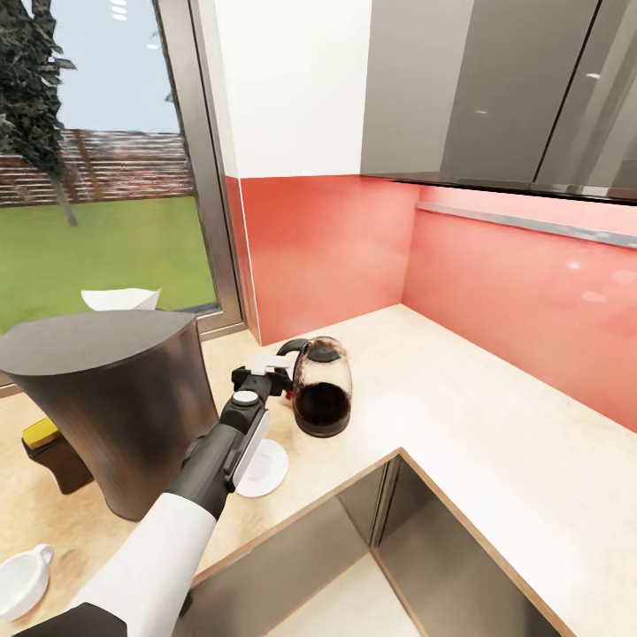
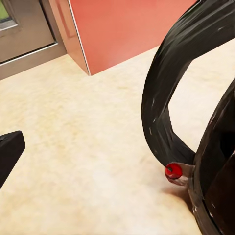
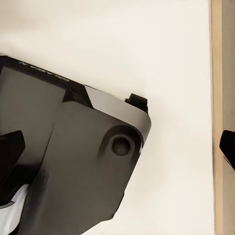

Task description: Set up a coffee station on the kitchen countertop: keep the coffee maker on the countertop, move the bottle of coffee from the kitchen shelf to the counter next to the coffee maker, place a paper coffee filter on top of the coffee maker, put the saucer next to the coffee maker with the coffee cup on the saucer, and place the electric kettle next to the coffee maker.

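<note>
**Head view: kettle by the corner, left end effector at its handle**

Head view shows the electric kettle upright on the bench, right of the coffee maker. My left end effector sits beside the black handle, apparently unclenched. I judge it best to retreat straight back, avoiding the saucer.
</note>
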